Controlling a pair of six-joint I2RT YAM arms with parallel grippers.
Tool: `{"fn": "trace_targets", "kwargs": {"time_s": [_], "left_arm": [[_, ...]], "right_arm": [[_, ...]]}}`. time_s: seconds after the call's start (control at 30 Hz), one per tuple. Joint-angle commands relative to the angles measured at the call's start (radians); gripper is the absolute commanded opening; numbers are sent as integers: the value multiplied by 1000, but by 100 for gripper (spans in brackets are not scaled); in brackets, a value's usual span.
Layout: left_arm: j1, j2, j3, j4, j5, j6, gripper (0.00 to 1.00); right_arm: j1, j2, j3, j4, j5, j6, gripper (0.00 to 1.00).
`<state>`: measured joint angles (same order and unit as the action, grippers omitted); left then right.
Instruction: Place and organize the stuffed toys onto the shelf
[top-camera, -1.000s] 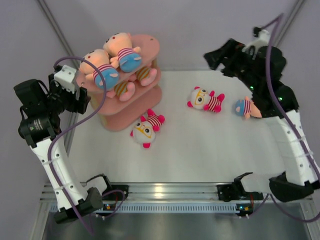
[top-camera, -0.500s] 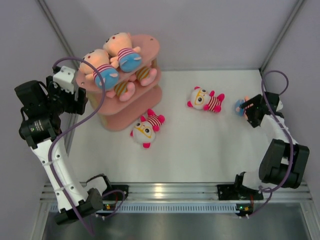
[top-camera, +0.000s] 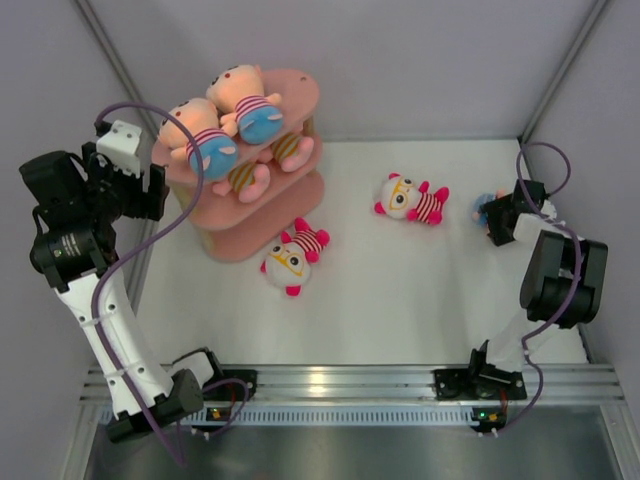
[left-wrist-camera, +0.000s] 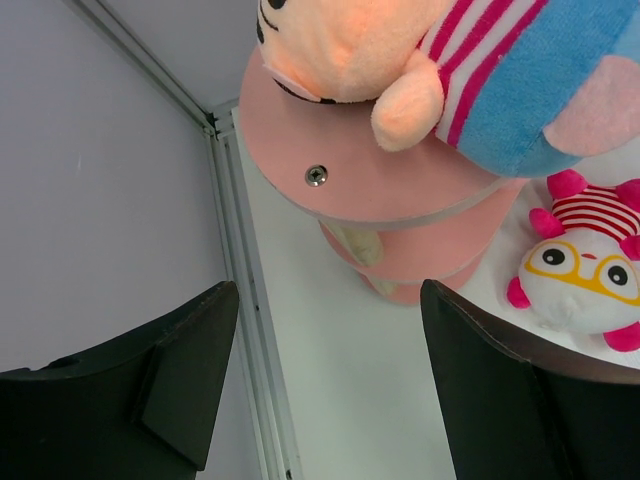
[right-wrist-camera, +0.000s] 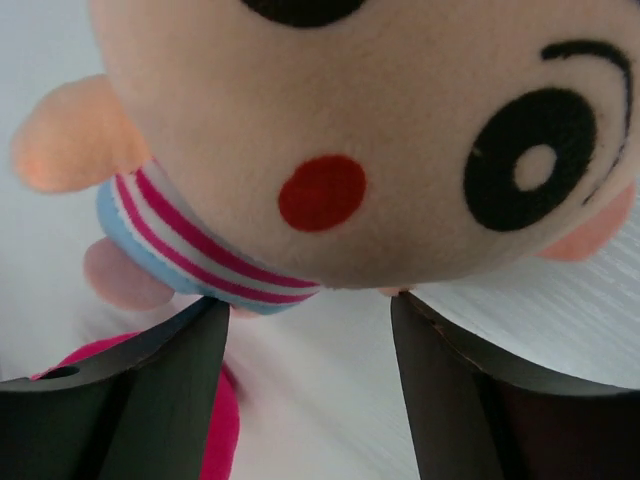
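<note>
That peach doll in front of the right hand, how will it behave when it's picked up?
The peach doll looks like fuzzy plush, so it probably squashes when gripped and weighs little. Its head dwarfs the striped body, so held by the body it may droop head-first. Fleecy surface, so unlikely to slip.

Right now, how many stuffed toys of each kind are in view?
Peach plush dolls with striped tops and blue pants: 3
White-faced plush dolls with pink limbs: 2
Pink plush dolls with yellow stripes: 2
Total: 7
</note>
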<state>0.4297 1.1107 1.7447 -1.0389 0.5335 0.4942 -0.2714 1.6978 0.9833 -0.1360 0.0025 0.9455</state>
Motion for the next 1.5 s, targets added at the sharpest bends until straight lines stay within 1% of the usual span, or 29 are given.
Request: {"fn": "trace_targets", "kwargs": {"time_s": [0.0,0.07,0.1,0.17,0.2,0.27,0.3,0.47,0.63,0.7,0.73,0.83,0.87,0.9,0.93,0.97,1.0,1.03,1.07,1.1,1.13,1.17,1.2,1.23,1.27,1.3,1.37,1.4,1.47], "left_arm": [[1,6,47,-9,8,-25,79],[0,11,50,-9,5,-26,80],[0,14,55,-9,0,-28,80],[1,15,55,-9,-3,-28,80],[1,15,53,-9,-6,-28,80],[0,14,50,-10,-7,-28,80],[1,12,47,-9,-9,-28,80],[1,11,39,-9,-4,-28,80],[0,-2,35,-16,34,-34,80],[0,-3,30,-21,62,-34,80],[0,-8,29,-24,66,-34,80],[0,-12,16,-33,86,-28,80],[0,-15,12,-39,92,-16,80],[0,-18,12,-49,101,-8,80],[0,-23,12,-59,108,-2,80],[0,-26,15,-65,121,6,80],[-2,-32,19,-76,131,10,80],[-2,-35,25,-98,146,15,80],[-2,-37,39,-110,169,24,80],[-2,-41,50,-124,225,30,80],[0,-43,59,-137,265,32,81],[-2,-45,74,-153,298,29,83],[-2,-52,79,-158,369,24,87],[-2,-52,88,-161,400,15,97],[-2,-55,90,-162,428,12,98],[-2,-55,93,-159,456,9,98],[0,-52,102,-161,529,-5,98],[0,-51,107,-159,554,-9,98],[0,-52,111,-161,663,-29,99]], "right_arm": [[6,31,38,72,85,50,64],[6,46,46,79,118,33,50],[5,60,55,79,125,16,38],[-3,72,58,93,126,1,28],[-6,79,57,101,123,-14,20],[-17,85,57,121,111,-43,12],[-18,82,61,122,114,-74,1],[-20,34,60,115,131,-169,0],[3,-96,49,127,82,-319,0],[26,-151,90,83,57,-428,0],[55,-168,107,72,21,-506,0],[132,-239,184,15,-38,-638,0],[158,-271,239,-11,-45,-742,0],[222,-288,268,-36,-47,-790,0],[254,-314,325,-83,-77,-874,0],[280,-329,350,-102,-108,-910,0],[347,-342,371,-120,-133,-936,0],[377,-363,414,-175,-157,-1033,0],[411,-375,429,-198,-156,-1069,0],[487,-386,443,-221,-151,-1099,0],[527,-398,452,-241,-162,-1157,0],[564,-424,463,-275,-167,-1183,0],[643,-438,465,-292,-171,-1209,0],[687,-470,466,-307,-199,-1267,0],[728,-486,463,-324,-205,-1289,0],[814,-503,462,-330,-203,-1307,0],[895,-524,486,-356,-179,-1340,0],[973,-523,503,-393,-167,-1341,0],[1032,-492,583,-436,-138,-1332,0]]}}
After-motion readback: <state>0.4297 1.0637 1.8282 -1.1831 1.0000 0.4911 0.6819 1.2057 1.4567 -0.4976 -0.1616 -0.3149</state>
